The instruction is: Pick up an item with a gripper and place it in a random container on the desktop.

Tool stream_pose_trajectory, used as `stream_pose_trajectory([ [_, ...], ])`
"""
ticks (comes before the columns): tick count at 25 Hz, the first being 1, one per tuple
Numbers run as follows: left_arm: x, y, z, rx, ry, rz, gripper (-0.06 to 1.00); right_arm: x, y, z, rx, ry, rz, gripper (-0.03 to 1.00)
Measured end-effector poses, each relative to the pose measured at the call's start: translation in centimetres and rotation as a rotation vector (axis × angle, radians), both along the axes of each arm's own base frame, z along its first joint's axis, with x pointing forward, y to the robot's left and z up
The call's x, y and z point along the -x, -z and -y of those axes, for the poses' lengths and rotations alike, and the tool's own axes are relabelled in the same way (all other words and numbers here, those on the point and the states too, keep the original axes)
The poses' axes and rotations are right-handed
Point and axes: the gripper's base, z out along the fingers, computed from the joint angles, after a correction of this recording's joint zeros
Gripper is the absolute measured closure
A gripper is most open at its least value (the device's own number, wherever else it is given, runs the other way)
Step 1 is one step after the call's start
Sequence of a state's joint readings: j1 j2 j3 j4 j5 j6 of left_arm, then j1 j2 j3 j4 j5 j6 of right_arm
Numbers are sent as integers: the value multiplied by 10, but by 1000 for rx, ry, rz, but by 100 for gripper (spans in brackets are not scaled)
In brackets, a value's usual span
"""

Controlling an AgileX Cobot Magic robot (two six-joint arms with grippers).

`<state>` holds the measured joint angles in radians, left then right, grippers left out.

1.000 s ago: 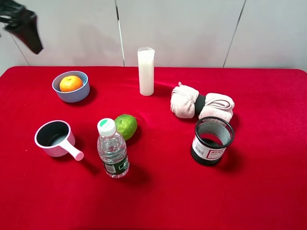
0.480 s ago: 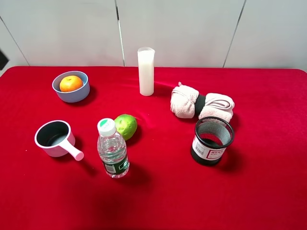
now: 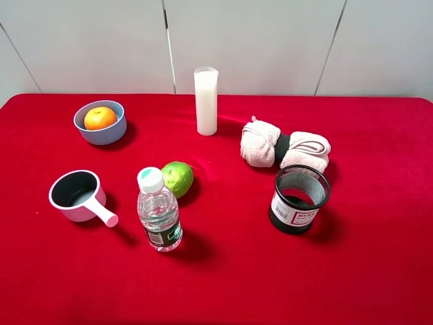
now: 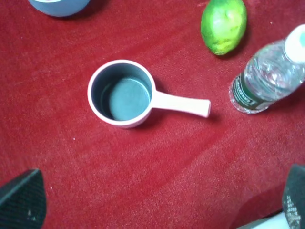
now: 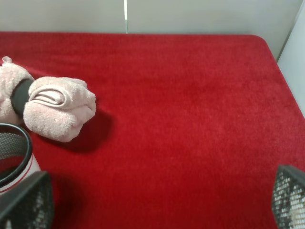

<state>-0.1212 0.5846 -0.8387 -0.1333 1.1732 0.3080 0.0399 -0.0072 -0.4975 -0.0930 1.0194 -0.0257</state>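
Note:
The orange citrus fruit (image 3: 100,118) lies inside the light blue bowl (image 3: 86,133) at the back left of the red desktop (image 3: 223,271). Neither arm shows in the exterior high view. In the left wrist view my left gripper (image 4: 157,202) is open and empty, its fingertips (image 4: 23,200) wide apart, high above the cloth near the pink cup; a sliver of the bowl (image 4: 59,5) shows there. In the right wrist view my right gripper (image 5: 157,200) is open and empty, its fingertips (image 5: 26,202) wide apart over bare red cloth.
A pink handled cup (image 3: 74,195) (image 4: 123,93), a green lime (image 3: 178,178) (image 4: 223,24) and a water bottle (image 3: 159,213) (image 4: 269,76) stand front left. A white cylinder (image 3: 206,100) stands at the back. A rolled towel (image 3: 284,149) (image 5: 55,112) and a black mesh pen holder (image 3: 299,199) (image 5: 12,152) are on the right.
The left arm, seen at the top left corner a second ago, has pulled out of the exterior high view. The fruit, the bowl and the other objects have not moved.

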Motion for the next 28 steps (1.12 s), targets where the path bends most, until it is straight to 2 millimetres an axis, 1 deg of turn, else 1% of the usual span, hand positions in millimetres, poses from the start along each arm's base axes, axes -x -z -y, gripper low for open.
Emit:
stream_pose_trajectory([
  [3, 28, 11, -3, 10, 0, 80, -5, 0, 0, 0, 0, 0, 0, 27],
  [6, 47, 23, -6, 17, -13, 143, -5, 0, 0, 0, 0, 0, 0, 27],
  [8, 55, 29, -7, 22, -35, 190, -5, 0, 0, 0, 0, 0, 0, 27],
  [12, 62, 42, -8, 30, -90, 255, -5, 0, 0, 0, 0, 0, 0, 27],
  [20, 66, 68, -7, 42, -129, 275, -5, 0, 0, 0, 0, 0, 0, 27],
  [22, 67, 72, -6, 45, -128, 286, -5, 0, 0, 0, 0, 0, 0, 27],
  [28, 77, 73, -6, 53, -132, 355, -5, 0, 0, 0, 0, 0, 0, 27],
])
